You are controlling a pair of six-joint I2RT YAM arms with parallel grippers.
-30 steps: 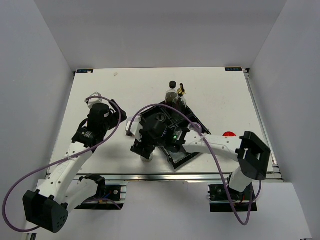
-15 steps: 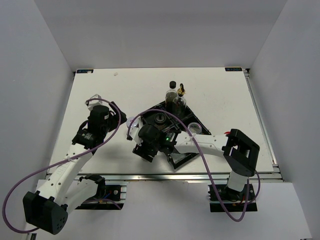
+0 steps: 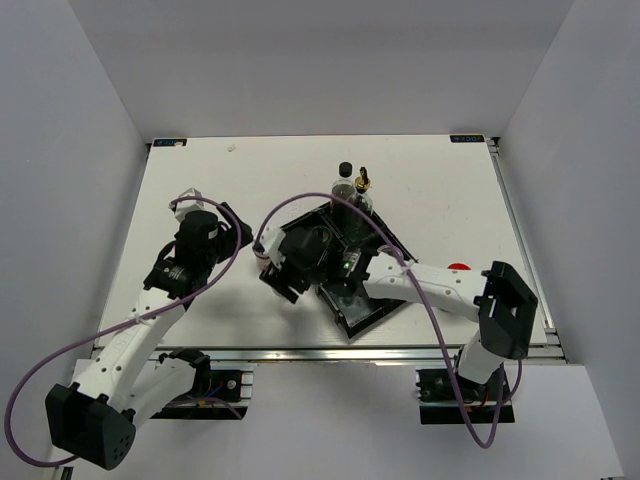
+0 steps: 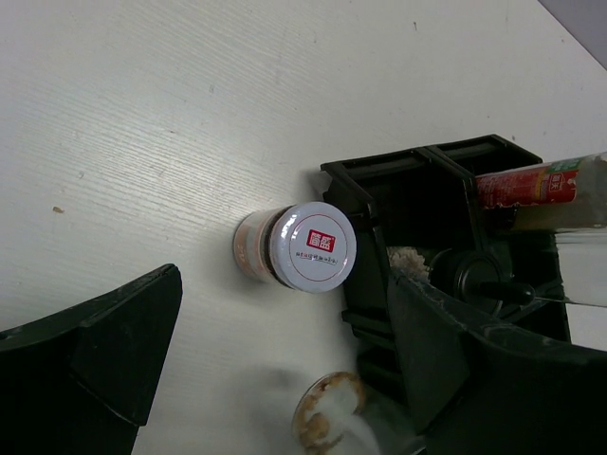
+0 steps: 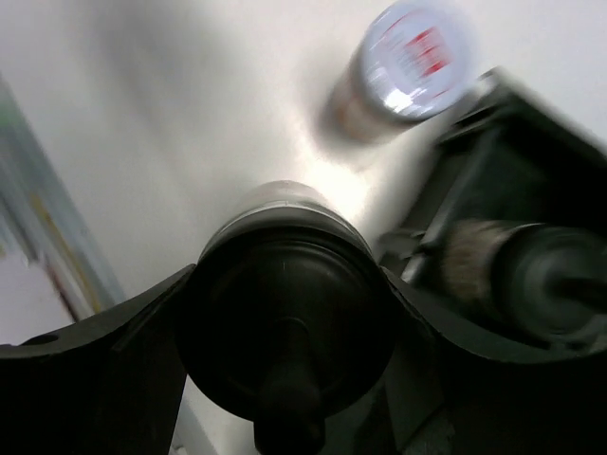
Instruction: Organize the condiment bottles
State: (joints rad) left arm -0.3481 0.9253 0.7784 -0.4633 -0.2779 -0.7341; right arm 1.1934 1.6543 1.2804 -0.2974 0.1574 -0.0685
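My right gripper (image 5: pixel 285 327) is shut on a short black-lidded jar (image 5: pixel 285 303), its fingers pressed against both sides of the lid; the view is blurred. In the top view that gripper (image 3: pixel 285 277) hangs just left of the black tray (image 3: pixel 362 322). A white-lidded jar (image 4: pixel 318 248) stands on the table against the tray's left corner (image 4: pixel 356 190), also seen as the white-lidded jar (image 5: pixel 413 57). My left gripper (image 4: pixel 283 318) is open above it, touching nothing. A dark black-capped bottle (image 3: pixel 345 178) and a gold-spouted bottle (image 3: pixel 363 190) stand in the back of the tray.
The tray holds another black-lidded jar (image 4: pixel 479 277) and a red-labelled bottle (image 4: pixel 531 184) standing upright. A red lid (image 3: pixel 458 268) shows to the right of the tray, partly behind my right arm. The two grippers are close together at the tray's left side.
My right gripper has closed on the black-lidded jar and moved with it away from the near edge, toward the tray's left corner. The left arm has stayed put.
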